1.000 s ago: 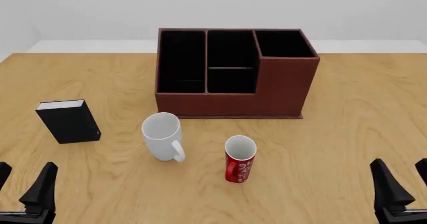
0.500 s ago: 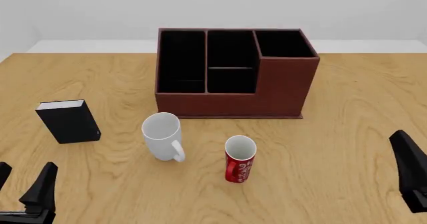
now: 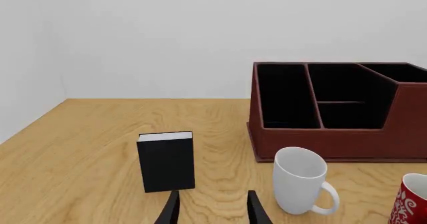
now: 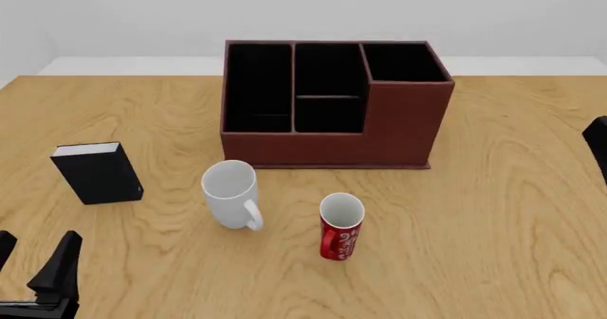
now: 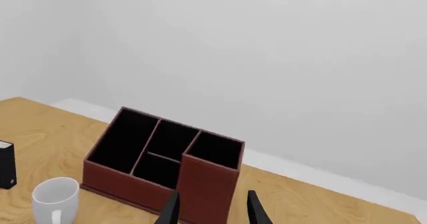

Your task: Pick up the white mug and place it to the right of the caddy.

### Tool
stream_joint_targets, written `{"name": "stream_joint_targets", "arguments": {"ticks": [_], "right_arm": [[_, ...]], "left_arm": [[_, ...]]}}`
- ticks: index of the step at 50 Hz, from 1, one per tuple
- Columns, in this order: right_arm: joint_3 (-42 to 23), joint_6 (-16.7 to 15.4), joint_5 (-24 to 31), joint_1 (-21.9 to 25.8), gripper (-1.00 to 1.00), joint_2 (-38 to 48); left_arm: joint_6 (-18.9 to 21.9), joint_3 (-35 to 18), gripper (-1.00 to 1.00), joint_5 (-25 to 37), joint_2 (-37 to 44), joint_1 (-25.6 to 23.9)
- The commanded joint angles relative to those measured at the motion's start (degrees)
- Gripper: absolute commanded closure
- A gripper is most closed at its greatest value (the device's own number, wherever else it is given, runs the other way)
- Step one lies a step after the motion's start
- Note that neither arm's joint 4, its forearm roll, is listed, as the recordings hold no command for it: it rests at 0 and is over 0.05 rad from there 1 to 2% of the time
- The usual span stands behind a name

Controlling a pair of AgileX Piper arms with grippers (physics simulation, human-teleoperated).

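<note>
I see my right end effector (image 5: 211,209) open and empty; the caddy (image 5: 162,164) stands ahead, the white mug (image 5: 55,199) and black book (image 5: 6,164) to its left.

Front view high over the table (image 4: 493,219); both low wrist views sharing the caddy (image 3: 333,109).

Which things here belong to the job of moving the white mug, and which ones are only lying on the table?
For the job:
- white mug
- caddy, with the bare table to its right as the goal

Only lying about:
- red mug
- black book
</note>
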Motion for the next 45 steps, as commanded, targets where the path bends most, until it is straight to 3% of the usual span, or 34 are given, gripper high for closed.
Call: {"name": "stream_joint_targets", "arguments": {"ticks": [1,9,20,42,45], "right_arm": [[-8.1,-3.68,2.34,3.61,-1.0,5.8],[-13.6,-4.9,4.36,4.34,-1.0,10.71],[-16.74,-10.35,4.16,8.34,-1.0,14.72],[-25.29,-12.14,8.73,13.66,-1.0,22.28],[-26.66,-10.6,9.62,14.05,-1.0,23.67]], "left_arm": [[0.0,0.0,-1.0,0.0,0.0,0.0],[0.0,0.0,-1.0,0.0,0.0,0.0],[0.0,0.0,-1.0,0.0,0.0,0.0],[0.0,0.0,-1.0,0.0,0.0,0.0],[0.0,0.0,-1.0,0.0,0.0,0.0]]}}
